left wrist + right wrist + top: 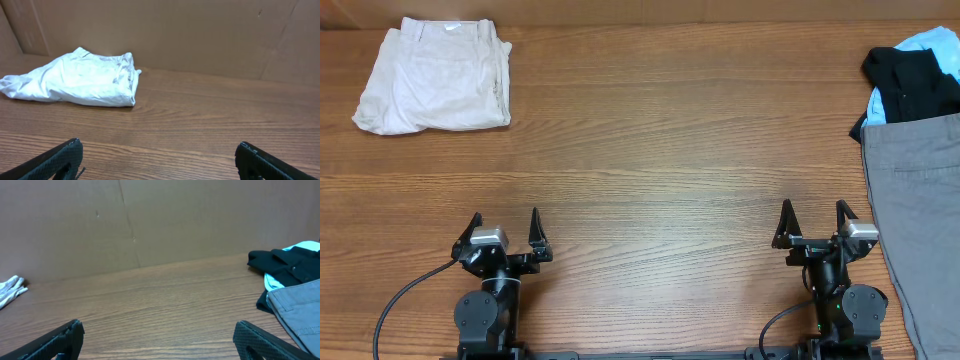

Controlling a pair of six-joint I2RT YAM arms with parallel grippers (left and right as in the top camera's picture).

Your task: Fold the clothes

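At far-left corner of table point(650, 140): cream trousers point(432, 76), in compact bundle, seemingly folded already, edges uneven. At near edge: left claw point(505, 214) and right claw point(813, 205), both wide open, empty, left well apart from all cloth, right close beside grey garment. At right edge: grey garment point(920, 200) spread flat, black garment point(910, 85) heaped beyond. If tidying trousers: reach with left claw, pinch single outer layer at waistband, lift low, lay over, smooth flat. Avoid pushing bundle off far edge.

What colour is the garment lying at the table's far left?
Pale cream cotton garment; clearest overhead.
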